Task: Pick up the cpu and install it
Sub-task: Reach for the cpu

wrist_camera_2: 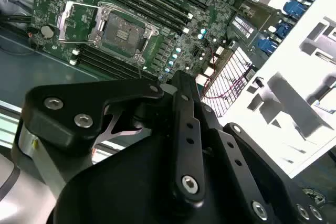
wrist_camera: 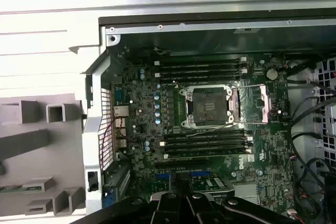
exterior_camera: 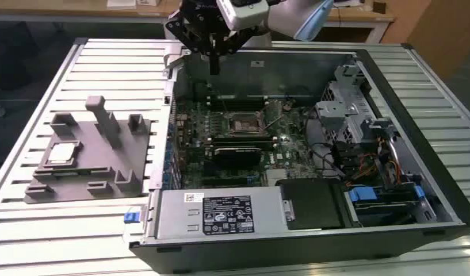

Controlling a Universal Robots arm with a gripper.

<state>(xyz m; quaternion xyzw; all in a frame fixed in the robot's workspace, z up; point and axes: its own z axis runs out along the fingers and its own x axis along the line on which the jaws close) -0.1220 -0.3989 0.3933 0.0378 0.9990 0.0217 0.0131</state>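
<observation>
The cpu [exterior_camera: 62, 153], a small silvery square, lies flat in a recess of the grey fixture [exterior_camera: 92, 172] at the exterior view's left, outside the computer case. My gripper [exterior_camera: 214, 70] hangs above the back wall of the open case, far from the cpu, with its black fingers together and nothing between them. The black square socket [exterior_camera: 241, 122] on the green motherboard stands uncovered and bare inside, with its metal frame flipped back. Both wrist views look down on that socket [wrist_camera: 209, 106] [wrist_camera_2: 118, 30] past my gripper [wrist_camera: 181, 199] [wrist_camera_2: 177, 85].
The open computer case [exterior_camera: 419, 190] rests on a ribbed metal table [exterior_camera: 104, 63]. Inside are long black memory slots [wrist_camera: 202, 66] on either side of the socket, a power supply [exterior_camera: 219, 214], drive cages and cables [exterior_camera: 358, 144]. The fixture's upright posts [exterior_camera: 104, 118] rise beside the cpu.
</observation>
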